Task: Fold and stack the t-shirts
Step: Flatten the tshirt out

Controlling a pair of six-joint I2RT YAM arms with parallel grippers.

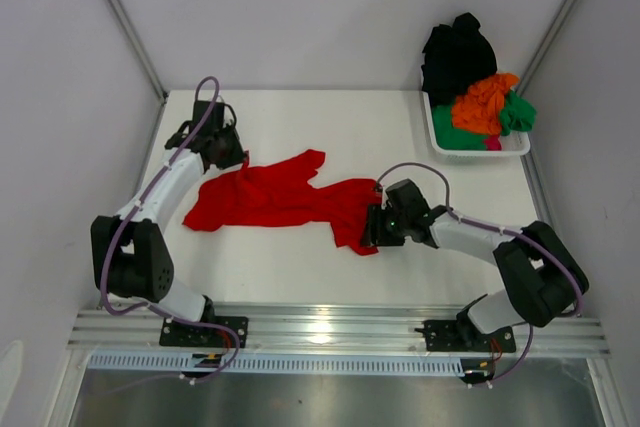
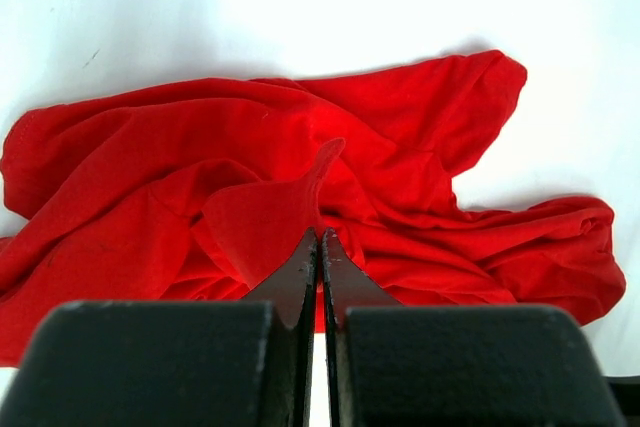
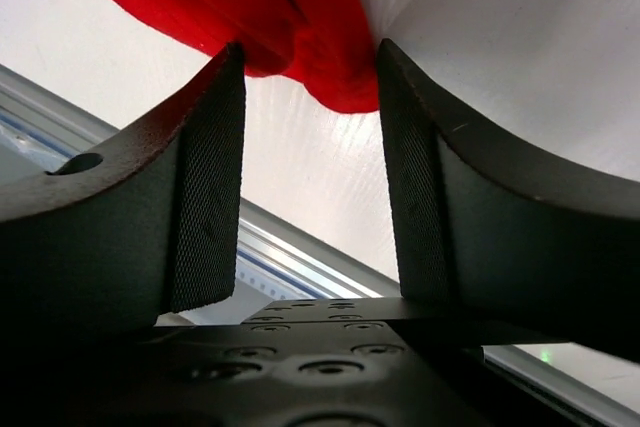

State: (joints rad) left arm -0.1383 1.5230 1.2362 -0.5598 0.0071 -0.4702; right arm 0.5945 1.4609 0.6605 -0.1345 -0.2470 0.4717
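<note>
Left tool (image 2: 320,239) pinched shut on a fold of the large bright red cloth t-shirt (image 1: 270,197); right tool (image 3: 308,55), jaws apart, straddling its opposite end. Shirt crumpled across the middle of the counter (image 1: 330,127); white plastic basket (image 1: 478,155) at far right corner.

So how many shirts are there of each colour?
red shirt: 1
black shirt: 1
orange shirt: 1
green shirt: 1, as far as shows
pink shirt: 1, only a scrap shows
Total: 5
</note>
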